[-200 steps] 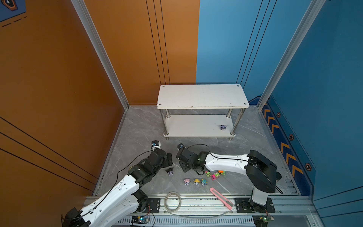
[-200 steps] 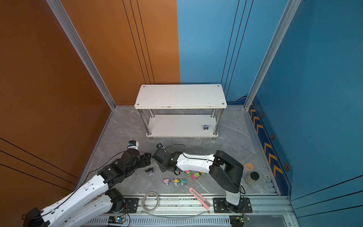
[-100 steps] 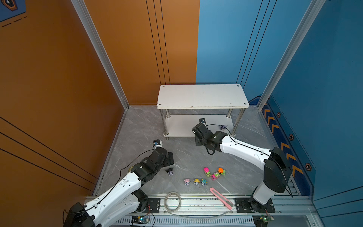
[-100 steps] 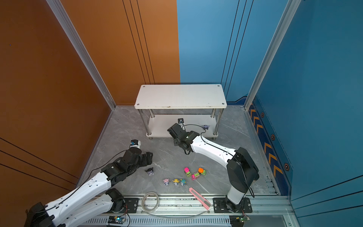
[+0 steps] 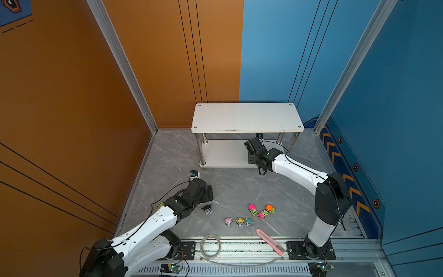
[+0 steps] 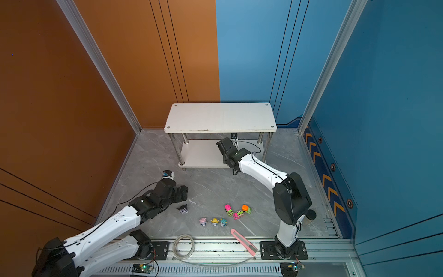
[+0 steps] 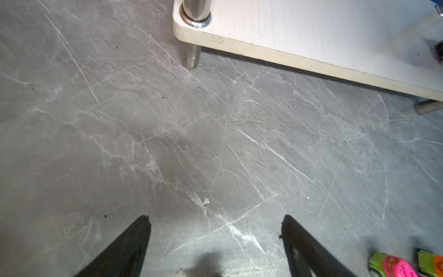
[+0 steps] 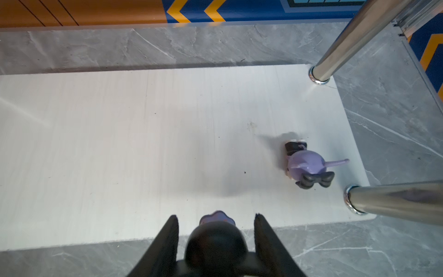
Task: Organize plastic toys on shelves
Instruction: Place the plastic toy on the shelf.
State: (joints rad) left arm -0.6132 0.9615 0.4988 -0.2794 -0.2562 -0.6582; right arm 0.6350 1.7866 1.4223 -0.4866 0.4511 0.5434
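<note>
right gripper (image 5: 250,144) reaches under the top board (image 5: 247,117) of the shelves (image 5: 223,153) in a top view; one dark figurine (image 5: 207,209) waits on the floor (image 5: 239,187) just beside the left gripper (image 5: 208,193). right wrist view: jaws clamped on a black-purple figurine (image 8: 215,242) over the near edge of the lower board (image 8: 119,144), so a release here could drop it off the lip; its twin (image 8: 308,167) lies ahead of the fingertips, toward a chrome leg (image 8: 383,201), easy to knock. left wrist view: jaws spread wide, empty, trucks (image 7: 395,266) off to one side.
</note>
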